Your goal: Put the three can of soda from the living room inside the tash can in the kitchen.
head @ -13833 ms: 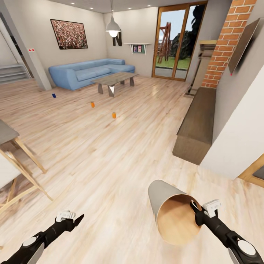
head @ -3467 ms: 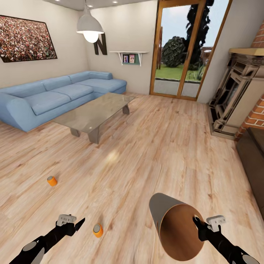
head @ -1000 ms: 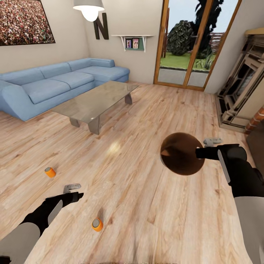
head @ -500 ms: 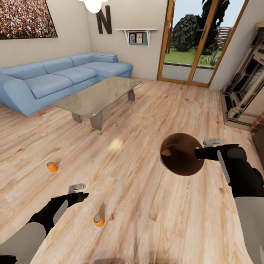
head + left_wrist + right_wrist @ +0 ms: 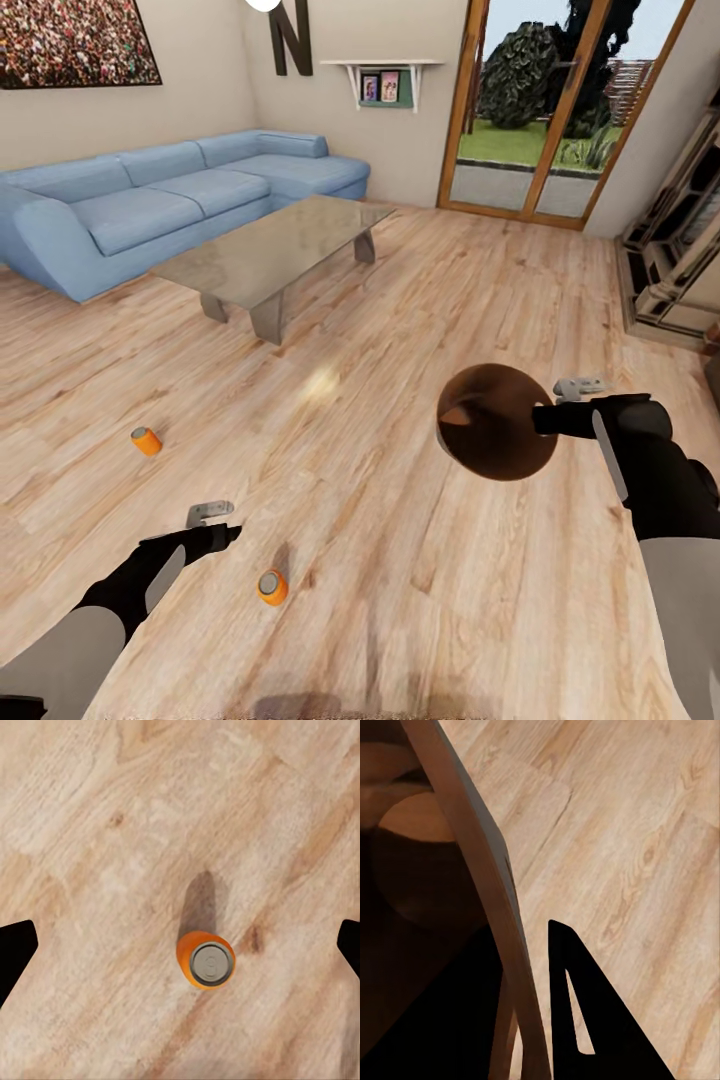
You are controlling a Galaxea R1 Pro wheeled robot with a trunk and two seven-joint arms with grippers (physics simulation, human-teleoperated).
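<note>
The left tool (image 5: pixel 222 522) hangs wide open above an upright orange can (image 5: pixel 271 586) on the wood floor, lined up for a grab. The right tool (image 5: pixel 548 408) pinches the rim of the tash can (image 5: pixel 497 422), carried along, presumably to catch cans. A second orange can (image 5: pixel 146 440) lies well apart.

Pale, streaked wood-grain floor (image 5: pixel 420 300) spreads beneath the black left gripper (image 5: pixel 222 530), beside which an orange can (image 5: pixel 271 586) shows its silver end; a second orange can (image 5: pixel 146 440) lies farther off the same gripper. Against the black right gripper (image 5: pixel 545 415), the trash can (image 5: pixel 497 421) shows its dark brown inside; well beyond both stand a light-blue sofa (image 5: pixel 160 205), a grey-tinted glass coffee table (image 5: pixel 275 250) and wood-framed doors (image 5: pixel 540 105) onto green lawn.
</note>
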